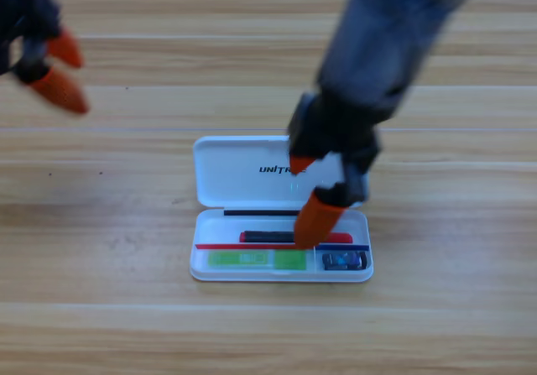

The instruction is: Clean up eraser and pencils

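While the right gripper (312, 197) hangs over the white case (220, 262) with its two orange jaws spread apart and holding nothing, the contents lie in the case's lower tray: the black-and-red pencil (267, 237) along the tray's upper slot, partly hidden behind the lower jaw tip; the wide, flat green item (256, 258) along the front slot; and the eraser (344, 261) in the small compartment at the tray's right end. The left gripper (57, 66) is moving well apart from the case, toward the upper left, its jaws likewise parted and empty. A likely risk is that the lower jaw, still well above the tray, catches the black-and-red pencil or nudges the light case across the table (101, 325). The open lid bears lettering, legible only as "UNITR", the remainder hidden by the gripper.
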